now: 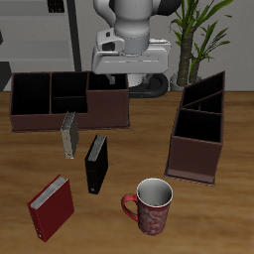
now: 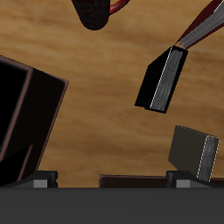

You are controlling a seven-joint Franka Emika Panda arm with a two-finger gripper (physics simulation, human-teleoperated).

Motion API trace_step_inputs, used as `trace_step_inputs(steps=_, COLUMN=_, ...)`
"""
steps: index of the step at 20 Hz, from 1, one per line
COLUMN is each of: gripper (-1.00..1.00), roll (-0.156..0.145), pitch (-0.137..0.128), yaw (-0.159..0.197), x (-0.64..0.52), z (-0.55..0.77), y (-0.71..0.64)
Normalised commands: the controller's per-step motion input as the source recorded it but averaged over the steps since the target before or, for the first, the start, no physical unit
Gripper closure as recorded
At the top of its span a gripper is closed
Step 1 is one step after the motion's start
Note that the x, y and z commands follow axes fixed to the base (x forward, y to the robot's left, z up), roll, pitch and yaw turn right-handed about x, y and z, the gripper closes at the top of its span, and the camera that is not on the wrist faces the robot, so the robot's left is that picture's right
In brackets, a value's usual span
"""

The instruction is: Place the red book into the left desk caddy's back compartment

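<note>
The red book [image 1: 50, 206] stands upright near the table's front edge, beside the mug; its edge also shows in the wrist view [image 2: 206, 24]. The right desk caddy stands with its narrow end toward the front, and its dark wall also shows in the wrist view [image 2: 26, 114]. The left desk caddy's back compartment [image 1: 205, 99] is the rear one of the two small middle sections, and it looks empty. My gripper [image 1: 124, 79] hangs high above the back of the table, over the wide caddy and far from the red book. In the wrist view the gripper [image 2: 109, 181] is open and empty.
A wide low brown caddy [image 1: 69, 101] stands at the back. A grey book [image 1: 68, 135] and a black book [image 1: 96, 165] stand in front of it. A patterned mug [image 1: 152, 205] sits near the front edge. A potted plant [image 1: 203, 35] is behind the table.
</note>
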Motion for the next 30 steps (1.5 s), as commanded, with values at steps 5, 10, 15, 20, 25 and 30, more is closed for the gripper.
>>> trace_step_inputs(steps=5, gripper=-1.0, roll=0.048, pitch=-0.013, yaw=-0.003, x=0.29, z=0.12, y=-0.17)
trace_step_inputs(steps=10, gripper=-1.0, roll=-0.041, pitch=0.016, yaw=-0.025, x=0.45, z=0.09, y=-0.41)
trace_step_inputs(steps=15, gripper=-1.0, roll=-0.069, pitch=0.009, yaw=-0.025, x=0.35, z=0.08, y=-0.37)
trace_step_inputs(steps=20, gripper=-1.0, roll=-0.068, pitch=0.014, yaw=-0.015, x=0.44, z=0.03, y=-0.54)
trace_step_inputs(steps=25, gripper=-1.0, roll=0.008, pitch=0.019, yaw=0.007, x=0.32, z=-0.01, y=-0.25)
trace_step_inputs(steps=30, gripper=-1.0, roll=-0.015, pitch=-0.003, yaw=0.001, x=0.37, z=0.08, y=-0.32)
